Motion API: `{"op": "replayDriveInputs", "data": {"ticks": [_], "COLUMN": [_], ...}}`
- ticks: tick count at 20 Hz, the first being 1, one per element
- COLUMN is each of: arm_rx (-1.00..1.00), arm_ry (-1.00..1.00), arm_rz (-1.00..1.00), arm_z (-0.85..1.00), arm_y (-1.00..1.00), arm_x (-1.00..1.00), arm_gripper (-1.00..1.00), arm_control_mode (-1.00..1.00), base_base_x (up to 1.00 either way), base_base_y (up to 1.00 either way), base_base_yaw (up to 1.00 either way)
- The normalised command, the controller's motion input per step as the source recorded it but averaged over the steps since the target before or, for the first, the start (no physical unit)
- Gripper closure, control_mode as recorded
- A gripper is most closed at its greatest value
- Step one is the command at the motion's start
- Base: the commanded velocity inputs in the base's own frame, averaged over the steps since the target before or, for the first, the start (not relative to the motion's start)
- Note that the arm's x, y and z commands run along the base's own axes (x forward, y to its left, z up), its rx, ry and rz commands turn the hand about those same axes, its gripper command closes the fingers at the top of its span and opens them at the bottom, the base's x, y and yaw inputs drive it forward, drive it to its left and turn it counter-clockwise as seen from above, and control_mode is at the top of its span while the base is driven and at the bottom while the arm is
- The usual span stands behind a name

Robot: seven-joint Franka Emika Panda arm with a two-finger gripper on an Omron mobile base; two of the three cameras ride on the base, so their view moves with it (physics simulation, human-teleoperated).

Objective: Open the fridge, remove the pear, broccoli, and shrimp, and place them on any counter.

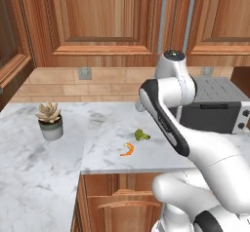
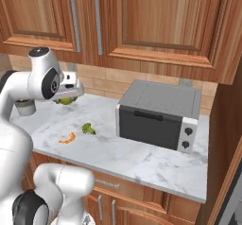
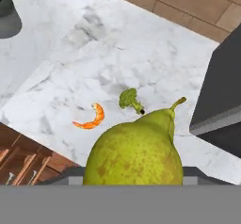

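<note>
My gripper (image 2: 70,95) hangs above the back of the white marble counter (image 2: 142,162), shut on the olive-green pear (image 2: 65,101). In the hand view the pear (image 3: 136,152) bulks large at the bottom, its stem pointing up and to the right. On the counter (image 1: 39,177) below lie the broccoli (image 1: 142,135) and, just in front of it to the left, the orange shrimp (image 1: 128,149). Both also show past the pear in the hand view, the broccoli (image 3: 129,99) to the right of the shrimp (image 3: 89,118), and in the right base view, the broccoli (image 2: 88,128) beside the shrimp (image 2: 67,138).
A grey toaster oven (image 2: 158,115) stands on the counter to the right of the food. A potted succulent (image 1: 50,120) sits at the left near the corner. Wooden wall cabinets (image 1: 102,16) hang above, and the counter's front edge runs just before the shrimp.
</note>
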Motion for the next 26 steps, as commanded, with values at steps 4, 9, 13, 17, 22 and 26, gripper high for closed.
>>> {"op": "replayDriveInputs", "data": {"ticks": [4, 9, 13, 17, 22, 26], "arm_rx": [-0.05, -0.02, 0.00, 0.00, 0.00, -0.01], "arm_ry": [0.25, 0.17, 0.17, 0.19, 0.12, 0.02], "arm_rz": [0.22, 0.23, 0.20, 0.17, 0.11, 0.05], "arm_z": [-0.69, -0.77, -0.69, -0.63, -0.49, -0.45], "arm_y": [0.69, 0.68, 0.56, 0.67, 0.33, 0.15], "arm_x": [0.27, 0.07, 0.04, 0.16, 0.45, 0.55], "arm_gripper": [1.00, 1.00, 1.00, 1.00, 1.00, 1.00], "arm_control_mode": [-1.00, -1.00, -1.00, -1.00, -1.00, -1.00], "base_base_x": [0.00, 0.00, 0.00, 0.00, 0.00, 0.00], "base_base_y": [0.00, 0.00, 0.00, 0.00, 0.00, 0.00], "base_base_yaw": [0.00, 0.00, 0.00, 0.00, 0.00, 0.00]}}
